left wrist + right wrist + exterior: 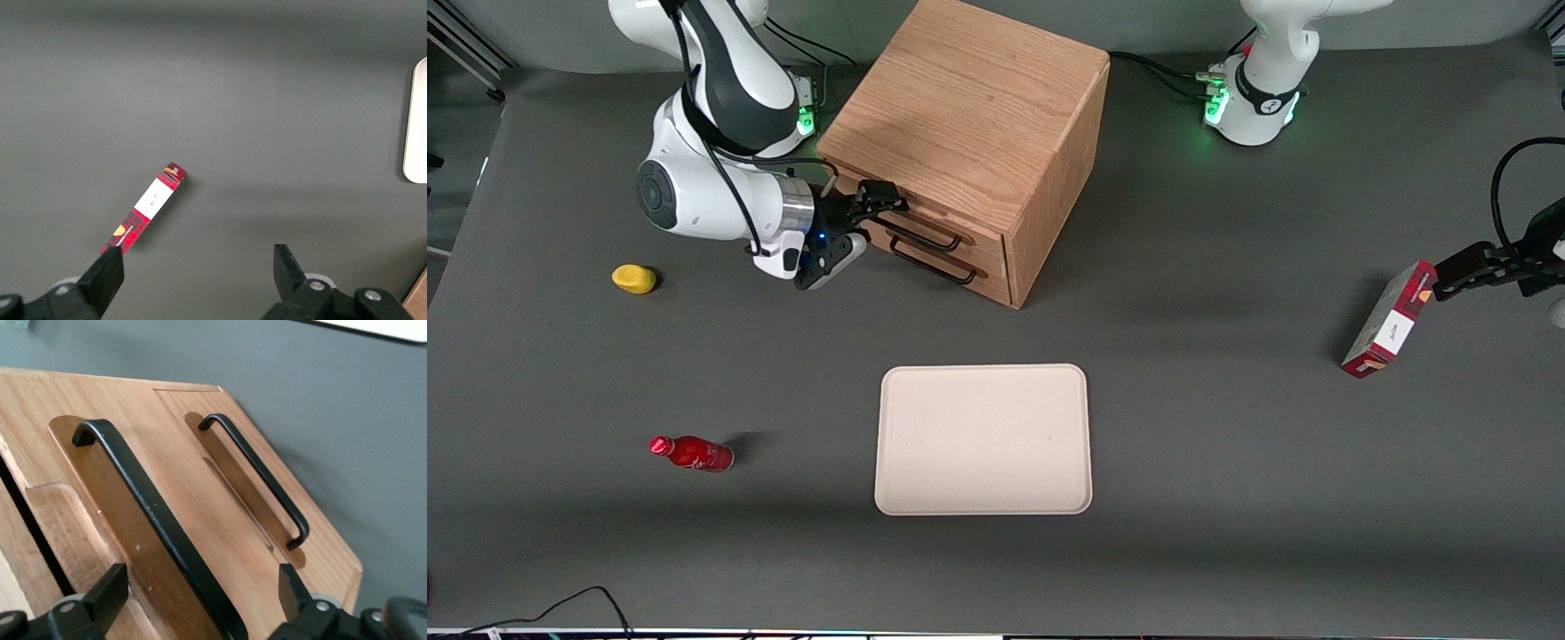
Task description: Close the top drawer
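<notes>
Facing the top drawer (925, 222), the gripper (869, 206) hovers spread open around its handle (157, 527) (lower end cut off).

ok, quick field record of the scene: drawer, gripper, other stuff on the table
top drawer: nearly shut, a dark gap shows at its front in the right wrist view
handle: black wire, between the fingers, not gripped
gripper: open, at the drawer front
lower drawer: shut
table items: beige tray, red bottle, yellow object, red box

top drawer (100, 520) handle's end hidden between hand (200, 600) fingers, cabinet (969, 116) top cropped
</notes>
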